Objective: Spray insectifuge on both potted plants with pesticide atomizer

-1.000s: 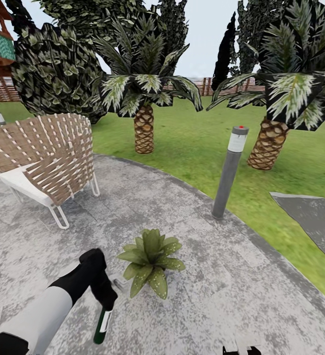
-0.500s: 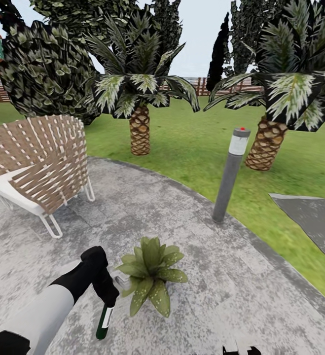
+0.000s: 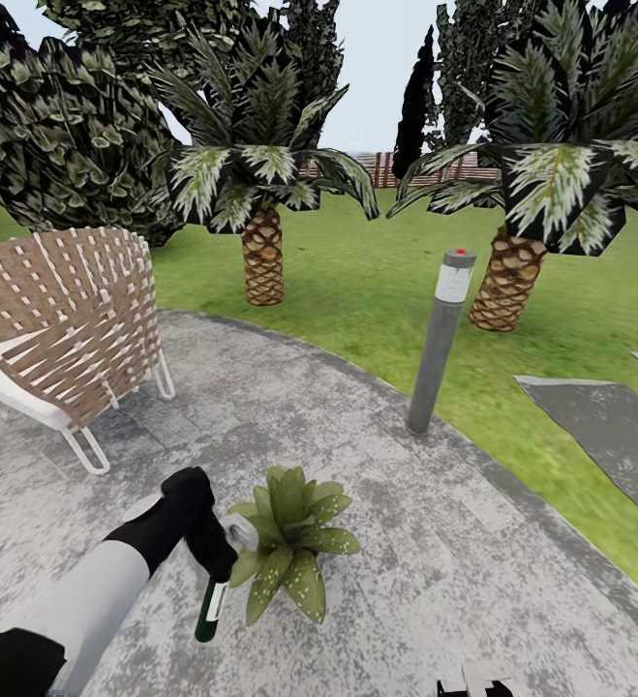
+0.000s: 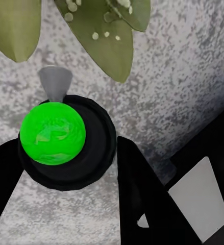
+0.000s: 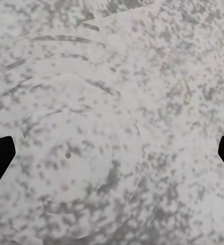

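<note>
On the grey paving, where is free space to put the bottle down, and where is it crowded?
Free: the paved patch between the potted plant and the lamp post, and the stretch between plant and chair. Crowded: right beside the plant, where the left gripper holds the pesticide atomizer against the leaves.

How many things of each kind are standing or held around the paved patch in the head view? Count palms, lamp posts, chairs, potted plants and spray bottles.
Palms: 2
Lamp posts: 1
Woven chairs: 1
Potted plants: 1
Pesticide atomizers: 1, held in the left gripper
Total: 6
</note>
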Available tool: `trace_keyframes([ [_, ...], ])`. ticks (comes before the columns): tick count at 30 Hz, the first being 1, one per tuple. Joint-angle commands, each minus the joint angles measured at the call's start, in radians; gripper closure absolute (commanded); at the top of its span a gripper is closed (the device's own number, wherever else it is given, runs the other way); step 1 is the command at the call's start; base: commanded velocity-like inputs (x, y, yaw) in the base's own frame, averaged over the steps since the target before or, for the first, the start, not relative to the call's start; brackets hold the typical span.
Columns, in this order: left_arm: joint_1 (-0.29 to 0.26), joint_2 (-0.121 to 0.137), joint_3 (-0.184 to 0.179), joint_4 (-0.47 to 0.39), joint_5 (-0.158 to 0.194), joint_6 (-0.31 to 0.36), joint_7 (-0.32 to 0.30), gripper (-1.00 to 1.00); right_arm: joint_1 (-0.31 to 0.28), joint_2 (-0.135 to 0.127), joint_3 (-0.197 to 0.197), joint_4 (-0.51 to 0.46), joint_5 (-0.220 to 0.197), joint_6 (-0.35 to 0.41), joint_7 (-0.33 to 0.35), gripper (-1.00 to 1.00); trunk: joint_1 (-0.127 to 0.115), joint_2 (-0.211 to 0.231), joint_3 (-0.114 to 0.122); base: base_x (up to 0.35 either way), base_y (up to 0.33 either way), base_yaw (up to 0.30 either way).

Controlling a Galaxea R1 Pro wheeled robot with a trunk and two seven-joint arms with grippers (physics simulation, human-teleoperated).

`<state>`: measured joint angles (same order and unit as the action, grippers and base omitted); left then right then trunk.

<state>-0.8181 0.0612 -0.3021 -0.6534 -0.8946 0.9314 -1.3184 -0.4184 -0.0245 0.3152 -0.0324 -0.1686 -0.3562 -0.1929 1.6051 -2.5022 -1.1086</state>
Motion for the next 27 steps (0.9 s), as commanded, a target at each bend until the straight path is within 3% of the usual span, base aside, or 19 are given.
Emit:
trace_keyframes([
  [1,-0.005,0.001,-0.003,0.0,-0.007,0.009,-0.011,1.0,0.0,0.0,0.009,0.0,-0.009,-0.003,-0.002,-1.0,0.0,0.0,-0.001,0.0,0.0,0.0],
  [10,-0.002,0.006,-0.005,0.011,-0.007,0.006,-0.012,1.0,0.0,0.0,0.009,0.0,-0.009,-0.002,-0.002,-1.0,0.0,0.0,-0.001,0.094,0.046,0.0],
  [15,-0.01,0.014,-0.003,0.007,-0.013,0.004,-0.058,1.0,0.0,0.0,0.01,0.0,-0.009,-0.002,-0.002,-1.0,0.0,0.0,-0.001,0.01,0.005,0.0],
  [17,-0.035,0.004,-0.003,-0.001,-0.042,0.005,-0.067,1.0,0.0,0.0,0.01,0.0,-0.009,-0.001,-0.002,-1.0,0.0,0.0,-0.001,0.0,0.0,0.0],
  [19,-0.082,-0.018,-0.003,0.0,-0.113,0.005,-0.168,1.0,0.0,0.0,0.01,0.0,-0.009,-0.001,-0.002,-1.0,0.0,0.0,-0.001,0.0,0.0,0.0],
  [23,-0.089,-0.024,-0.002,-0.002,-0.191,0.005,-0.222,1.0,0.0,0.0,0.009,-0.002,-0.011,-0.001,-0.004,-1.0,0.0,0.0,-0.001,0.0,0.0,-0.006],
  [27,-0.09,-0.025,-0.002,0.005,-0.2,0.004,-0.227,1.0,0.0,0.0,0.009,-0.003,-0.012,-0.001,-0.003,-1.0,0.0,0.0,-0.001,0.0,0.0,-0.211],
])
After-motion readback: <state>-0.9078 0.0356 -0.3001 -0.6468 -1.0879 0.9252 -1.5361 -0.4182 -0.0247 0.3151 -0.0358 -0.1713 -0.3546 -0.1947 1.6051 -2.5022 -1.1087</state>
